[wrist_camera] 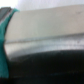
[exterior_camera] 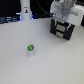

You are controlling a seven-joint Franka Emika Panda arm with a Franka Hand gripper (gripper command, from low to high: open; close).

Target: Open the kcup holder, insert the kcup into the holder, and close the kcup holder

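Observation:
The kcup (exterior_camera: 30, 49), a tiny white pod with a green top, stands alone on the white table, toward the exterior view's left. My gripper, black with pale panels, is at the back on the exterior view's right. It hangs over the bare table. Its fingers are too blurred to tell whether they are open or shut. The wrist view is a blurred close-up of a pale grey surface (wrist_camera: 47, 30) over a black one (wrist_camera: 50, 67). The kcup is out of that view.
A white upright object with a blue-glowing base (exterior_camera: 25, 11) stands at the back on the exterior view's left. Dark clutter lines the table's far edge. A teal patch (wrist_camera: 5, 40) shows at one side of the wrist view.

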